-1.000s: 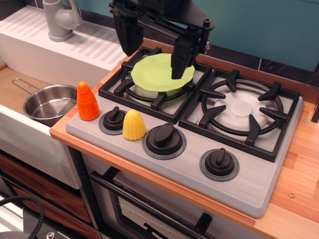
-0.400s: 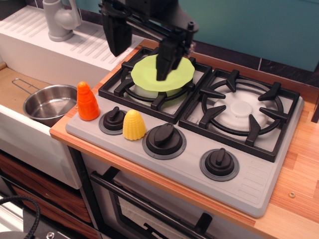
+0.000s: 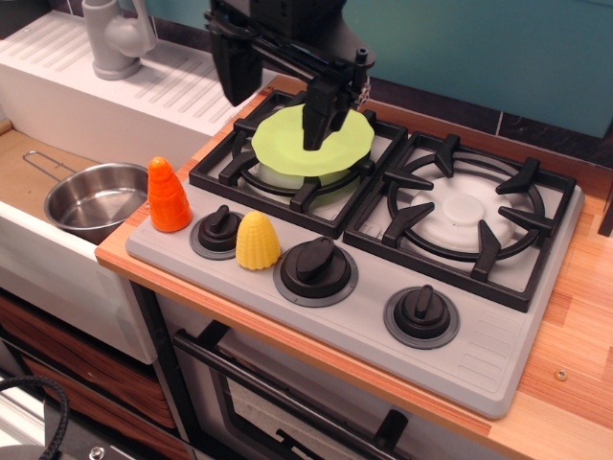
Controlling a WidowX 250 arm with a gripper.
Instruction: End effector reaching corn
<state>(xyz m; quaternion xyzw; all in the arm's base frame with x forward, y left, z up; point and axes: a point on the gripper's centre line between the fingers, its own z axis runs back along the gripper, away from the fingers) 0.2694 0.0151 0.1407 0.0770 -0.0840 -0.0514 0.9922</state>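
Note:
The yellow ribbed corn [image 3: 257,241] stands upright on the grey stove front, between the left knob [image 3: 217,231] and the middle knob [image 3: 316,269]. My black gripper [image 3: 278,120] hangs open and empty above the left burner, its two long fingers wide apart. One finger [image 3: 239,75] is over the burner's back left corner. The other finger [image 3: 320,117] is over the lime-green plate [image 3: 308,142]. The gripper is well behind and above the corn, clear of it.
An orange ridged carrot [image 3: 168,195] stands left of the corn at the stove's corner. A steel pot [image 3: 94,199] sits in the sink to the left. A grey tap [image 3: 115,36] is at the back left. The right burner grate [image 3: 464,217] is bare.
The gripper moved left over the plate, then slightly back right. Its fingers stay apart. The corn, carrot and plate have not moved.

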